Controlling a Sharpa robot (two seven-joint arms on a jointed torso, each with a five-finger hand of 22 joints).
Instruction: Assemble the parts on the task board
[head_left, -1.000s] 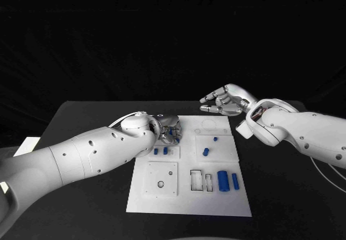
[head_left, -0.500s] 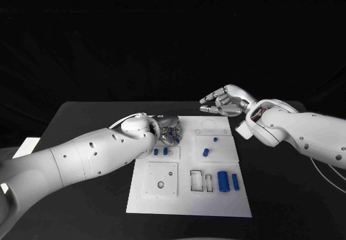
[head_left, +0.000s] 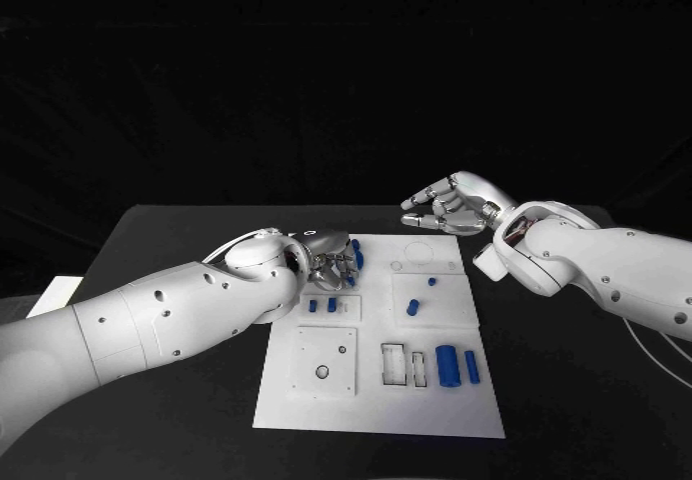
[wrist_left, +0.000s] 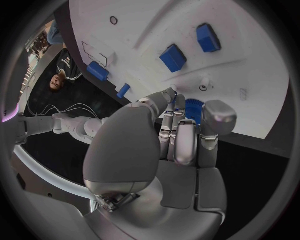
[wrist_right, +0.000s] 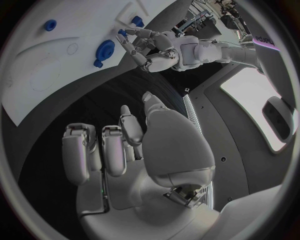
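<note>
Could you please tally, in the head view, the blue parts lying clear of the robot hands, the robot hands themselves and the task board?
Blue parts clear of the hands: 6
Robot hands: 2, left robot hand and right robot hand
Task board: 1
Total: 9

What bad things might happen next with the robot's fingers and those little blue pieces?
The left hand hovers over the task board's far left corner, right by a round blue part. It might nudge it or the small blue pieces nearby. In the head view the hand covers that spot, so aiming could be hard. The right hand waits off the board, holding nothing.
</note>
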